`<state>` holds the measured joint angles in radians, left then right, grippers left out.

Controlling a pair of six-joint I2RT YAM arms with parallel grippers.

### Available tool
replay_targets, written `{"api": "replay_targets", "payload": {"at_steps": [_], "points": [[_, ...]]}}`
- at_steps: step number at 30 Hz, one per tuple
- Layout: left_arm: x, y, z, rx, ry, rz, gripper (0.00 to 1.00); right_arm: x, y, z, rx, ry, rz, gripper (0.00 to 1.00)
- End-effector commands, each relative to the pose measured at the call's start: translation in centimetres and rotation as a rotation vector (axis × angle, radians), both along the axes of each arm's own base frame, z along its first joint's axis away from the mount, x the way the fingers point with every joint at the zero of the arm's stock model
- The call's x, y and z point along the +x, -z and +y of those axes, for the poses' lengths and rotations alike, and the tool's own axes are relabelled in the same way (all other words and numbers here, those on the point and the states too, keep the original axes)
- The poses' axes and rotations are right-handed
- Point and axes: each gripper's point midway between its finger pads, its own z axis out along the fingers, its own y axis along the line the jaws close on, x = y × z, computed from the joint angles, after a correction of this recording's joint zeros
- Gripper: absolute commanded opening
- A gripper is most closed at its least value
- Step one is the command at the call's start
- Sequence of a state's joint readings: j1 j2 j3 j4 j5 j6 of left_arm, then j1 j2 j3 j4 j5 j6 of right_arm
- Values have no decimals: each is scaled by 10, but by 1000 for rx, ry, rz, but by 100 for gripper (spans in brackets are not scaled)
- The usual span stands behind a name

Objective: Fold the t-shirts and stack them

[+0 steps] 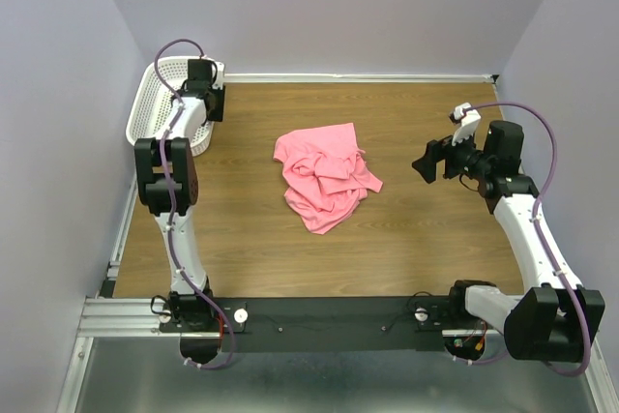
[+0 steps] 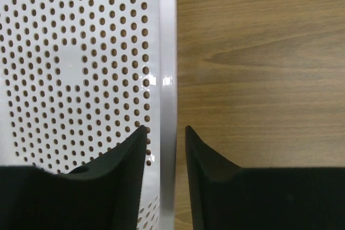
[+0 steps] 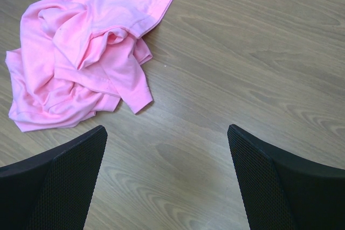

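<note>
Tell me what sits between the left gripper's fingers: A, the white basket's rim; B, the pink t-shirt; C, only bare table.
A: the left wrist view shows the left gripper with a finger either side of the rim of the white basket; the t-shirt lies mid-table.

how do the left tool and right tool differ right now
The left tool is barely open, astride the rim of the white basket; the right tool gapes wide over the table. The left tool sits at the far left corner; the right tool is near the pink t-shirt, not touching. Both are black.
</note>
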<state>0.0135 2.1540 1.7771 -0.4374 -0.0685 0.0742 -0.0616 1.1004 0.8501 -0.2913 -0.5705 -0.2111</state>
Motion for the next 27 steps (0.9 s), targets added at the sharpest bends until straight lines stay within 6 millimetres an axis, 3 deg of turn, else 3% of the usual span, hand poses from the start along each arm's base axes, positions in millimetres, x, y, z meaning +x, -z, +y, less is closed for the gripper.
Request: {"api": "replay_targets", "payload": {"at_steps": [1, 2, 3, 4, 5, 6, 7, 8, 9, 10, 11, 14, 15, 17, 18, 19, 20, 22, 27], "points": [[-3, -37, 12, 24, -56, -82, 57, 0, -5, 7, 4, -55, -13, 100], [-1, -73, 8, -1, -61, -174, 60, -6, -5, 15, 28, -108, -11, 100], [-3, -92, 0, -29, -43, -220, 68, -11, 1, 21, 25, -161, -12, 100], [-11, -125, -4, -41, -39, -307, 79, -21, 0, 34, 64, -251, -17, 100], [-18, -144, -8, -52, -33, -357, 86, -28, 3, 40, 78, -299, -12, 100], [-25, -162, -15, -99, -29, -407, 86, -33, 6, 47, 79, -348, -16, 100], [-38, -157, -19, -125, -24, -411, 87, -36, 12, 51, 92, -375, 2, 100], [-53, -207, -23, -158, -16, -547, 91, -41, 15, 61, 108, -421, 12, 100], [-78, -229, -36, -219, 37, -631, 98, -36, 27, 62, 87, -427, 37, 100], [-83, -198, -43, -262, 39, -563, 98, -33, 35, 62, 93, -426, 65, 99], [-105, -242, -50, -303, 79, -703, 98, -30, 45, 70, 54, -433, 93, 98], [-156, -234, -91, -501, 241, -753, 98, -9, 75, 76, -17, -421, 186, 92], [-174, -212, -113, -584, 337, -686, 95, -7, 82, 85, -36, -448, 204, 90], [-192, -198, -130, -615, 455, -629, 83, 10, 98, 93, -86, -448, 239, 88], [-205, -187, -149, -635, 544, -577, 79, 13, 102, 103, -99, -461, 252, 86], [-212, -172, -152, -625, 542, -513, 77, 18, 104, 108, -103, -458, 263, 85], [-214, -165, -152, -559, 576, -517, 77, 30, 107, 114, -100, -459, 273, 85], [-219, -150, -152, -498, 553, -507, 77, 36, 107, 127, -72, -456, 302, 82], [-240, -143, -155, -425, 564, -528, 76, 29, 101, 155, -73, -544, 282, 79]]}}
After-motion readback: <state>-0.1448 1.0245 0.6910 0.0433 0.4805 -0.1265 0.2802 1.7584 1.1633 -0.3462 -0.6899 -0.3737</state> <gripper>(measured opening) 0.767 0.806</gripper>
